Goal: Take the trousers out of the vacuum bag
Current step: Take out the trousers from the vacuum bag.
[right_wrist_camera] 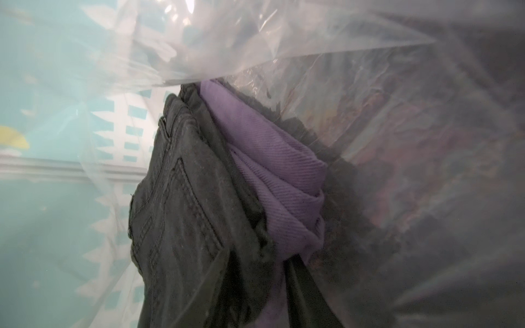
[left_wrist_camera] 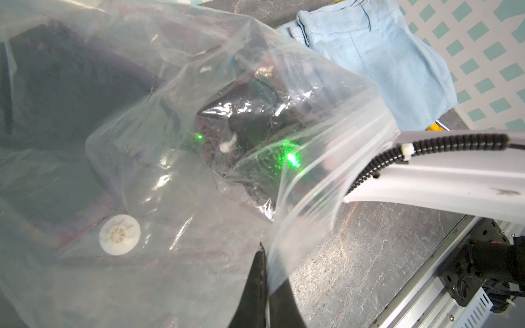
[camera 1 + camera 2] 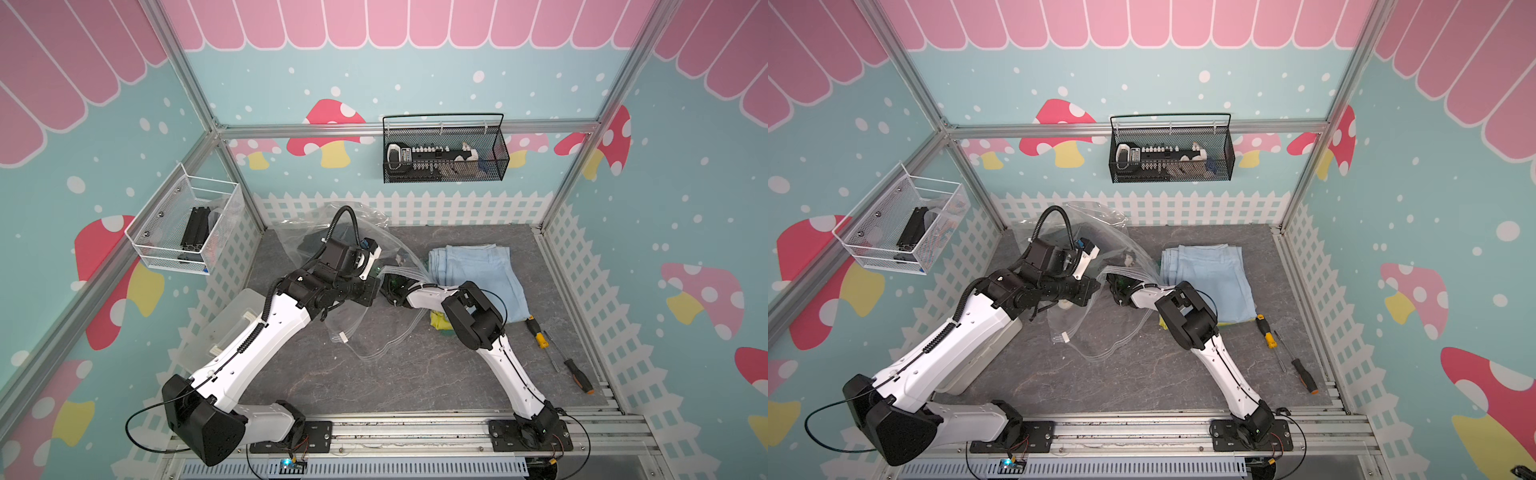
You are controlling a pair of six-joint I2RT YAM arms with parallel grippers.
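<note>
Probably limp, purple trousers point(image 1: 278, 170) lie bunched beside dark trousers point(image 1: 181, 213) inside the slippery vacuum bag point(image 2: 170, 184); left gripper point(image 2: 262, 272) pinches its rim; right gripper's point(image 2: 227, 119) state unclear; take a thick fold.

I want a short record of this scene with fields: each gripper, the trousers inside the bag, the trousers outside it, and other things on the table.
left gripper: shut on the edge of the vacuum bag
right gripper: inside the bag; whether it grips anything is not clear
inside the bag: dark trousers and purple trousers, side by side
outside, on the table: light blue trousers, folded; yellow trousers, partly hidden by the right arm
other things: two screwdrivers, near the light blue trousers
</note>
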